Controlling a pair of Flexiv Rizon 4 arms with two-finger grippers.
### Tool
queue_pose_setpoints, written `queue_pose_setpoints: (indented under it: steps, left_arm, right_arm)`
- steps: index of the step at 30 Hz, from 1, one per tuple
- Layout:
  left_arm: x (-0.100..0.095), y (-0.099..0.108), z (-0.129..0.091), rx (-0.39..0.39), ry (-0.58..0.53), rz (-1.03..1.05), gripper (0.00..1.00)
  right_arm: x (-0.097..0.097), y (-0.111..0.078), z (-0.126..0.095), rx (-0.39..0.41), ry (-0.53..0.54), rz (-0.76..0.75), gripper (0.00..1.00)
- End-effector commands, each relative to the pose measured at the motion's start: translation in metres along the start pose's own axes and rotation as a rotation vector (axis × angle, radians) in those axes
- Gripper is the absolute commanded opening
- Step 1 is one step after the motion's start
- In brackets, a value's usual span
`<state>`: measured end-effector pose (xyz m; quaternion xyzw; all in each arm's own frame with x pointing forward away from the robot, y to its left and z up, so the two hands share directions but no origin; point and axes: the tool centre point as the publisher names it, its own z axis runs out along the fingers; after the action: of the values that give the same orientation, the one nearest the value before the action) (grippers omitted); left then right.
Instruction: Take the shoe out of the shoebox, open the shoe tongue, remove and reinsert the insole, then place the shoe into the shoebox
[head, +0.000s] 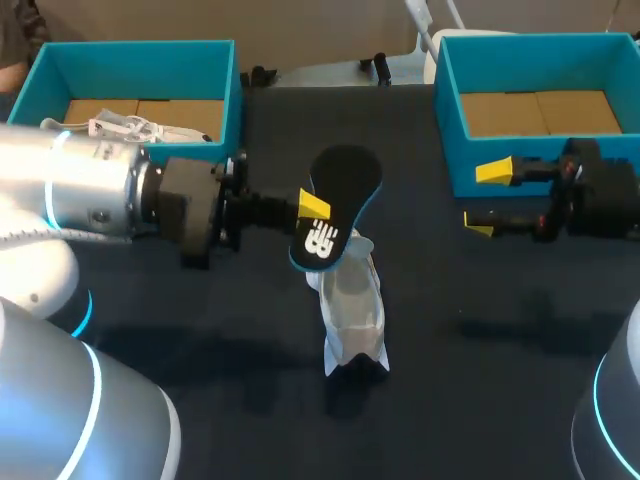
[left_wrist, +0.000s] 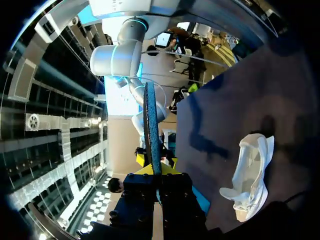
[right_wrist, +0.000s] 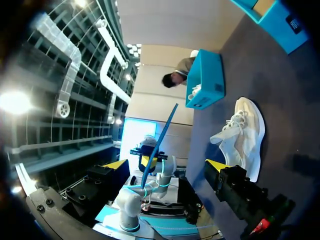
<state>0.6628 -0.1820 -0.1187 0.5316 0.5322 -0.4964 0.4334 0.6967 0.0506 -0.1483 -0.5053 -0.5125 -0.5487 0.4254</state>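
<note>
Insole: black with a blue edge, is being held off the table over the far end of the shoe
Shoe: white, is lying on the dark table near its middle, outside both boxes
Left gripper: is coming in from the left, pinching the insole between its yellow tips
Right gripper: is hovering with fingers spread wide, holding nothing, just beside the right shoebox
Left shoebox: blue, is sitting at the far left
</note>
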Motion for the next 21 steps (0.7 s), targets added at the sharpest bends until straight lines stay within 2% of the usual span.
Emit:
queue_pose_setpoints:
  steps: [1,8,21]
  left_arm:
    - [0.010,-0.007,0.005,-0.045,-0.079,0.028,0.00]
    - [0.019,-0.004,0.019,-0.117,-0.092,0.108,0.00]
    - [0.021,-0.010,0.039,-0.167,-0.100,0.134,0.00]
  right_arm:
    - [0.000,0.000,0.001,-0.002,-0.003,0.001,1.00]
    - [-0.001,-0.001,0.005,-0.004,-0.018,0.008,1.00]
    - [-0.001,-0.002,0.045,0.048,-0.005,0.011,1.00]
